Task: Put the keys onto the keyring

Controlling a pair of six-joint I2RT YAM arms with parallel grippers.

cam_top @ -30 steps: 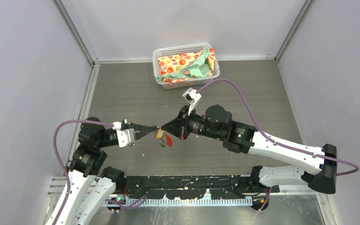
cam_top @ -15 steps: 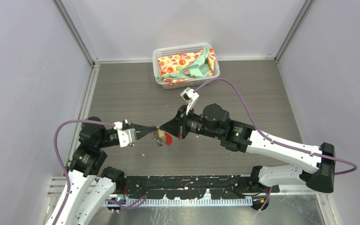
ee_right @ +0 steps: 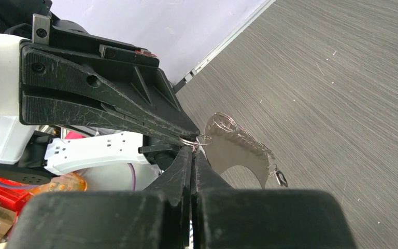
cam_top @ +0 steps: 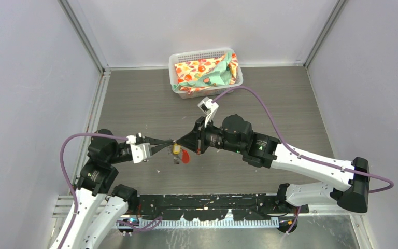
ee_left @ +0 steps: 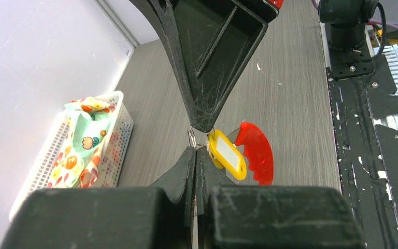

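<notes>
My two grippers meet tip to tip above the table's near middle. The left gripper [cam_top: 171, 141] [ee_left: 195, 150] is shut, with a thin silver ring [ee_left: 192, 137] sticking out of its tips. Beside that ring hangs the yellow key [ee_left: 227, 154] [cam_top: 176, 149], an oblong tag with a white label. The right gripper [cam_top: 180, 143] [ee_right: 192, 150] is shut on the top edge of the keyring [ee_right: 237, 149]. The keyring is a crescent with small wire loops, and looks red [ee_left: 254, 153] [cam_top: 185, 156] from the left wrist. A small dark piece [ee_right: 280, 179] dangles from its lowest loop.
A white basket [cam_top: 202, 53] holding patterned cloth [cam_top: 207, 72] stands at the back centre against the wall. Grey walls close both sides. A black rail [cam_top: 212, 203] runs along the near edge between the arm bases. A purple cable [cam_top: 259, 96] arcs over the right arm.
The right arm has edged slightly left and its wrist has turned a little. Both grippers stay shut and tip to tip, with the tags hanging between them.
</notes>
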